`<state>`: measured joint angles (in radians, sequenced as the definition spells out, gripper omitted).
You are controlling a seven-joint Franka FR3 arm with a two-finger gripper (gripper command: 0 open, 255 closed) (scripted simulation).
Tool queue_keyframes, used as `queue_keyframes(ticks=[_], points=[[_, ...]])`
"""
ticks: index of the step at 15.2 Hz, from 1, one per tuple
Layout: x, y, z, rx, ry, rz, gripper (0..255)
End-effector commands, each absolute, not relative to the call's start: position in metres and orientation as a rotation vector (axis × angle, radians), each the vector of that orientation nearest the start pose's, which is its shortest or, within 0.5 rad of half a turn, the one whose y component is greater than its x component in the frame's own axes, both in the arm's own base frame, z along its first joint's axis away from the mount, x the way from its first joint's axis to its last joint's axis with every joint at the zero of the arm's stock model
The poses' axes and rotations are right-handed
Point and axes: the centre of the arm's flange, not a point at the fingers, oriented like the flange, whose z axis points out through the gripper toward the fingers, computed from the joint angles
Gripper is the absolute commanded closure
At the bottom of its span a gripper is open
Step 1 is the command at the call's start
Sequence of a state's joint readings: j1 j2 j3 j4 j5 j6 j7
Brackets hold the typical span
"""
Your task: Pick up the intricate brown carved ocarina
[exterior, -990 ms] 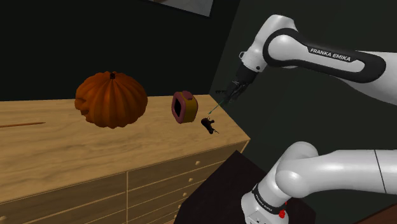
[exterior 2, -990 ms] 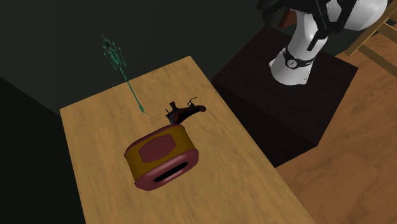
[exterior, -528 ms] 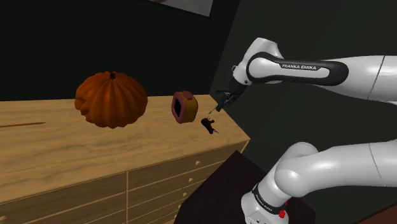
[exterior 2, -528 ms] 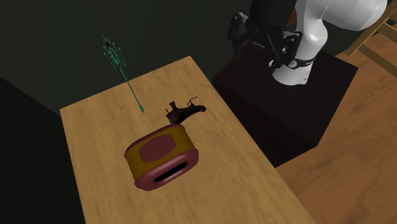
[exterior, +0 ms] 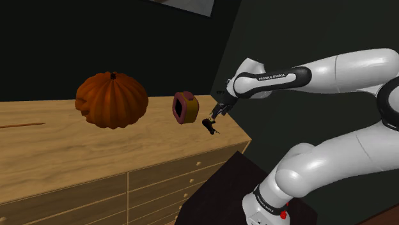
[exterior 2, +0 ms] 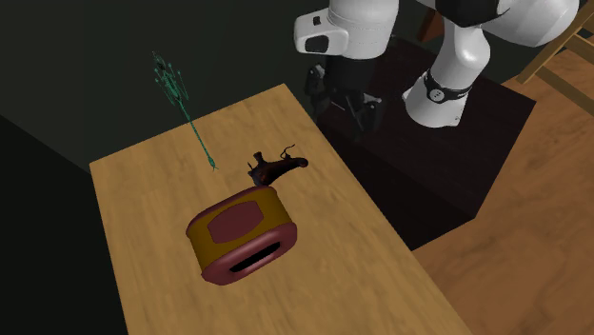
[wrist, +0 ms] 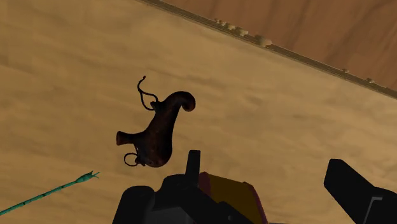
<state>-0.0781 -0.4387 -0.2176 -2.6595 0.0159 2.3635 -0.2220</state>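
the white franka arm [exterior: 300,73] has swung down over the light wooden counter [exterior: 64,153]; at the shoulder view's right end its black gripper [exterior: 216,112], fingers apart and empty, hangs near the dark brown carved ocarina [exterior: 208,124] lying there, so descent seems next.

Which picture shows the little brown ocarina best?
The wrist view: the ocarina lies close and whole, its curved neck and thin loops plain. In the shoulder view it is a tiny dark shape; the second exterior view shows it small too.

One each: pumpkin [exterior: 112,100], ocarina [wrist: 159,130], box [exterior 2: 243,233], sprig [exterior 2: 169,81] (green).
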Motion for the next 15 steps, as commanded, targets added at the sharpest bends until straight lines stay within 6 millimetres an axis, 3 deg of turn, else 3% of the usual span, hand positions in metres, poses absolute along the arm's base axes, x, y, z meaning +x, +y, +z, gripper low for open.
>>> queue_keyframes(ticks=[1, 12, 15], points=[[0.389, -0.127, 0.369, -3.068, 0.126, -0.248, 0], [0.43, -0.196, 0.252, -3.087, 0.227, -0.293, 0], [0.433, -0.201, 0.234, -3.088, 0.234, -0.296, 0]])
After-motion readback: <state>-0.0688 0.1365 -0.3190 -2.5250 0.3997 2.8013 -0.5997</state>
